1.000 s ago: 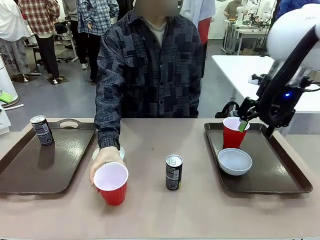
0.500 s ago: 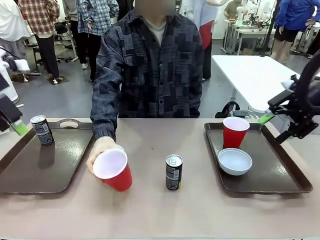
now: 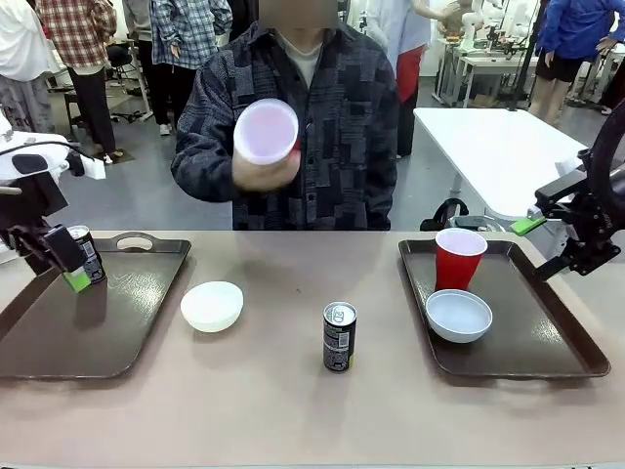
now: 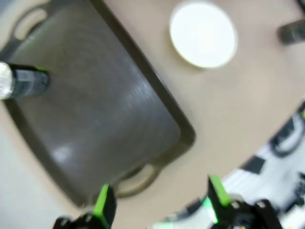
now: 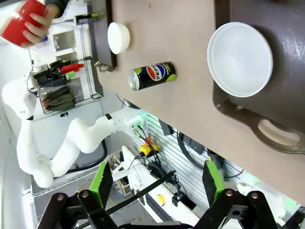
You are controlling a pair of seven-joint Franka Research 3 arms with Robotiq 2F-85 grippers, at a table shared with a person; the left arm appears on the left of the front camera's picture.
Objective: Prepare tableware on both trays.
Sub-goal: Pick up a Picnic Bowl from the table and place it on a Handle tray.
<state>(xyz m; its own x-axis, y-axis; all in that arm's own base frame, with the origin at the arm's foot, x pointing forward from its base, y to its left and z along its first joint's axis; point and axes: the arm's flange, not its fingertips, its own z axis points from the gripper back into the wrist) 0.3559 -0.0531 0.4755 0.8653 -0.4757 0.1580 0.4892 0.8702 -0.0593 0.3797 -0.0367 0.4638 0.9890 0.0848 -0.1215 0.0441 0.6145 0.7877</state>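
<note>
A person's hand holds one red cup up at chest height, mouth facing me. The other red cup and a white bowl stand on the right tray. My right gripper hangs open over that tray's far right rim, holding nothing. A second white bowl and a dark can rest on the bare table. Another can stands at the far corner of the left tray. My left gripper is open just left of this can, its jaws wide apart and holding nothing.
A white table stands behind at the right, and people stand farther back. The tan tabletop between the trays holds the bowl and the can. In the right wrist view, the bowl lies in the tray and the can beside it.
The person lifted the red cup from the table to chest height, uncovering the white bowl. My left gripper came down beside the can on the left tray. My right gripper drew back to the right, away from the cup on the right tray.
</note>
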